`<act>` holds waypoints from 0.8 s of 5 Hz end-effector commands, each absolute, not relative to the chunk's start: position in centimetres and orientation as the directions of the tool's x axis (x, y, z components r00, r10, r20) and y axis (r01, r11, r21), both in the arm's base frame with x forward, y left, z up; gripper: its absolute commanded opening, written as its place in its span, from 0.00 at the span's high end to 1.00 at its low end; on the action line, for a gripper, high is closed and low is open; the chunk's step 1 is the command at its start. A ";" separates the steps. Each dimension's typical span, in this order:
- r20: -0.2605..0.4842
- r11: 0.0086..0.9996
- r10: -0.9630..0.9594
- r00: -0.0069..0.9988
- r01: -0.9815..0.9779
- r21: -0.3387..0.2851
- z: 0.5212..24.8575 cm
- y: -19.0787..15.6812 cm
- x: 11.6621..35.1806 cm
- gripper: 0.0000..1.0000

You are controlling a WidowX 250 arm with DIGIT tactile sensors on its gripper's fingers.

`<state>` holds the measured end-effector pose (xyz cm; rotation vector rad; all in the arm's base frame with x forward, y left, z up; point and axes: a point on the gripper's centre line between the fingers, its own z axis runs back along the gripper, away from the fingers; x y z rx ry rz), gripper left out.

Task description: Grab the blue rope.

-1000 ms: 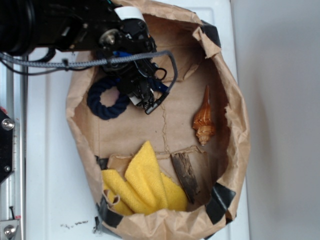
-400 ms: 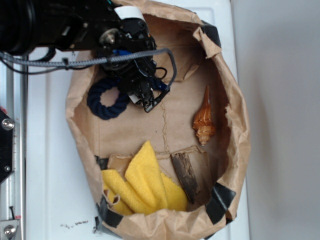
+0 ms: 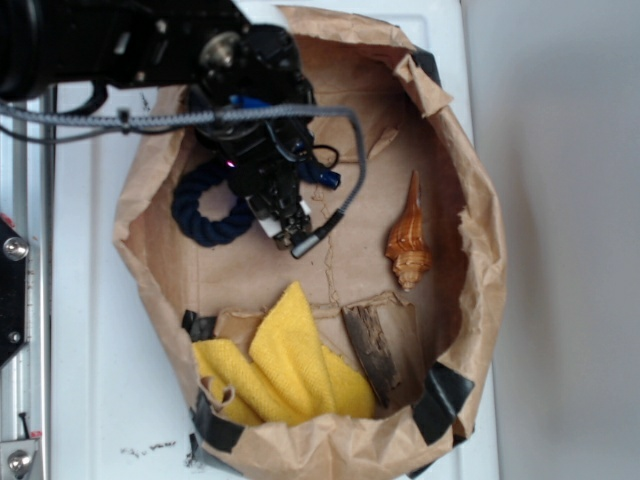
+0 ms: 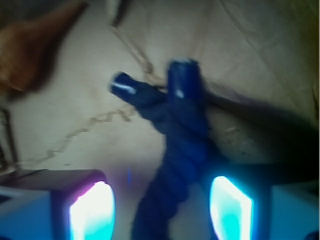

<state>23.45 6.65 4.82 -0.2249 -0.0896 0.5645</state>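
Here, in the wrist view, the claw (image 4: pixel 160 200) stands spread: its two fingers (image 4: pixel 90 210) sit at the lower left and lower right of the frame, glowing bright on their inner faces, with a clear gap between them. The blue rope (image 4: pixel 175 150) runs up through that gap, nearer the right finger; contact with either finger cannot be confirmed, the picture being blurred. So: claw released, straddling the rope, not clamped on it. The rope's two shiny capped ends cross each other just ahead of the fingers, lying on creased brown paper.

Exterior view: the claw (image 3: pixel 290 232) hangs off the black arm at upper left, pointing down into a wide brown paper bag (image 3: pixel 480 290) that lies open on a white surface (image 3: pixel 100 400). The blue rope (image 3: pixel 205 205) is curled in a loop on the bag's floor in the upper-left part, just left of the claw and partly hidden under the wrist; one bright blue end shows at the claw's right. A grey braided cable (image 3: pixel 180 118) passes over the arm and bends down on the claw's right side.

Farther out, all inside the bag: an orange spiral shell (image 3: pixel 408 240) lies to the right, well apart from the rope; a yellow cloth (image 3: pixel 285 375) is bunched at the bottom; a dark piece of wood (image 3: pixel 372 352) rests just right of the cloth. Black tape patches mark the bag's rim.
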 end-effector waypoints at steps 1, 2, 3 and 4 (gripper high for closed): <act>0.113 0.847 0.495 0.862 -0.449 -0.285 5.8 6.6 25.1 0.00; 0.114 0.863 0.471 0.875 -0.430 -0.265 4.4 5.3 25.8 0.00; 0.145 0.872 0.472 0.870 -0.435 -0.226 3.3 4.8 26.3 0.00; 0.174 0.872 0.486 0.857 -0.459 -0.172 1.8 5.1 26.9 0.00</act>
